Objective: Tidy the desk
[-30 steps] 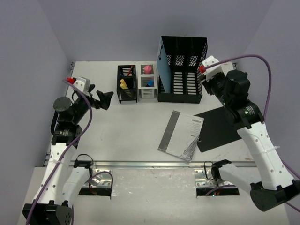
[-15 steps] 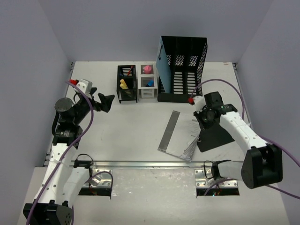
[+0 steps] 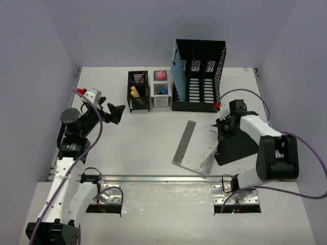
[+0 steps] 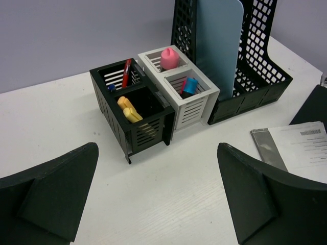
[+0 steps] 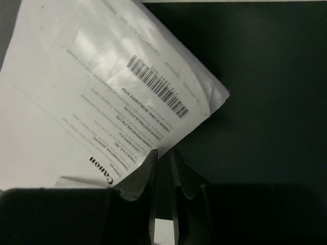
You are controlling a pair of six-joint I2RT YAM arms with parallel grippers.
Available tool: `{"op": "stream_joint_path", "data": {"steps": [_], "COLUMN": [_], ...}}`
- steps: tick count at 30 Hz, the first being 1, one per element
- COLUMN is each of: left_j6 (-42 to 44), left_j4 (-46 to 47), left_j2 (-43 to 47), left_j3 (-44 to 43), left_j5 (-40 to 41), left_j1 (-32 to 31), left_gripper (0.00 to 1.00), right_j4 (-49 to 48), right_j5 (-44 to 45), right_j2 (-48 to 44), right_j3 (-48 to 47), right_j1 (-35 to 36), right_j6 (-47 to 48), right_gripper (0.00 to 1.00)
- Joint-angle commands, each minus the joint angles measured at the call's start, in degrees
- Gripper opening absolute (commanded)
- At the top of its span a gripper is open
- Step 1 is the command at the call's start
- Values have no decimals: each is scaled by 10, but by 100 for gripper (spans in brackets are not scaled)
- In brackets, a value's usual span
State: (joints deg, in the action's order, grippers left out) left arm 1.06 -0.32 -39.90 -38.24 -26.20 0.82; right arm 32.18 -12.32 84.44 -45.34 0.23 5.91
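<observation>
The white desk [image 3: 148, 138] holds a white Canon booklet [image 3: 196, 145] whose right corner lies over a black folder [image 3: 237, 145]. My right gripper [image 3: 222, 131] is low over that overlap. In the right wrist view its fingers [image 5: 163, 153] stand almost together with a thin slit, tips at the booklet's [image 5: 76, 102] edge over the folder [image 5: 265, 76]; nothing clearly held. My left gripper [image 3: 115, 111] hovers open and empty left of the organizers, jaws wide apart [image 4: 157, 148].
A black mesh file holder [image 3: 198, 76] with a pale blue folder [image 4: 219, 46] stands at the back. Beside it are a black pen box [image 3: 138, 91] and a white box [image 3: 160, 88] with small coloured items. A metal rail [image 3: 163, 178] runs along the near edge.
My right arm has swung down from beside the file holder to the booklet and black folder. The left gripper barely moved.
</observation>
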Motion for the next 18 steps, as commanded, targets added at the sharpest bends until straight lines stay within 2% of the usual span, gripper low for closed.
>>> {"op": "stream_joint_path", "data": {"steps": [1,7,13,18], "left_j6": [3,4,8,-4], "left_j4": [16,14,18,30], "left_j2": [-3,-5,-11,-22], "left_j3": [-9,-7,-1,1], "left_j5": [-5,-3,-4,-5], "left_j1": [-3,-3,-3,-3], "left_gripper": [100,100,100,100], "right_j4": [-68,-140,-132,-119], "right_j5": [39,106,100,71], "right_j2": [26,41,13,37], "right_j3": [2,24,39,37], "right_j1": [0,0,-1,-1], "right_j6": [-10,38,55,19], "right_gripper": [14,1,1,2]}}
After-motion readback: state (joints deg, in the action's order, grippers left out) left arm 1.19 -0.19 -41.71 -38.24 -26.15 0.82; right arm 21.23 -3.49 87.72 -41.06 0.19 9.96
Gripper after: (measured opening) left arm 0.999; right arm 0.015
